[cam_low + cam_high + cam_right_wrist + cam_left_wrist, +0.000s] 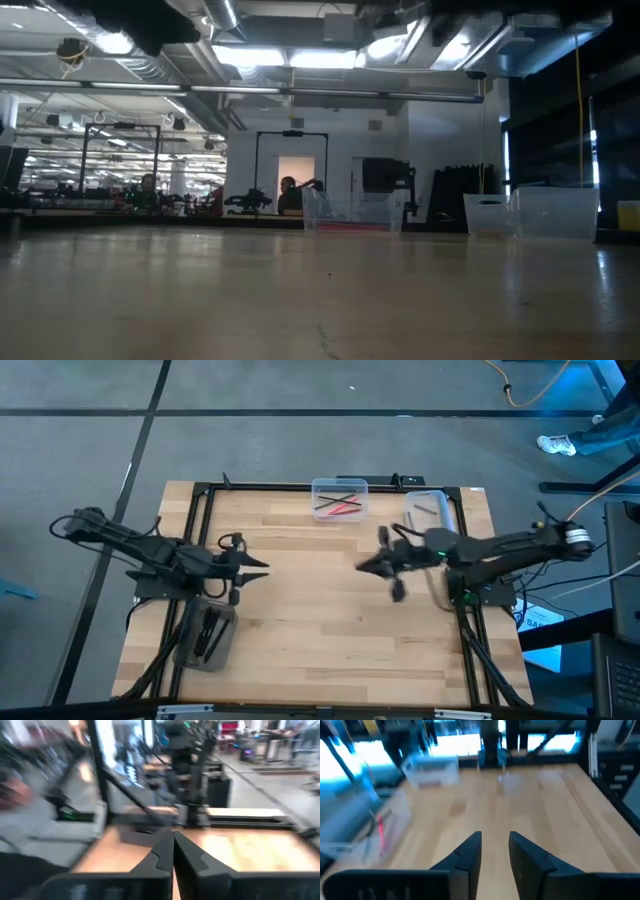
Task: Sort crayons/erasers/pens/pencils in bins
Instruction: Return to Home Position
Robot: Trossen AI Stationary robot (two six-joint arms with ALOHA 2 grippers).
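Smoky grey translucent plastic bin lies in front of the left gripper, fingers narrowly apart and empty, and well apart from the right gripper, fingers closed on nothing.

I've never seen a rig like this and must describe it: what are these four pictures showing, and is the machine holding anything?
It is a robot with two dark arms at a pale wooden table. One picture looks straight down, one level across the tabletop, and two come from cameras on the wrists. Three plastic tubs stand on the table: a clear tub with red and dark sticks at the far edge, a second clear tub near the right arm, and a smoky grey tub holding black pens beside the left arm. The left gripper is open, the right gripper shut; both empty, over the table's middle.
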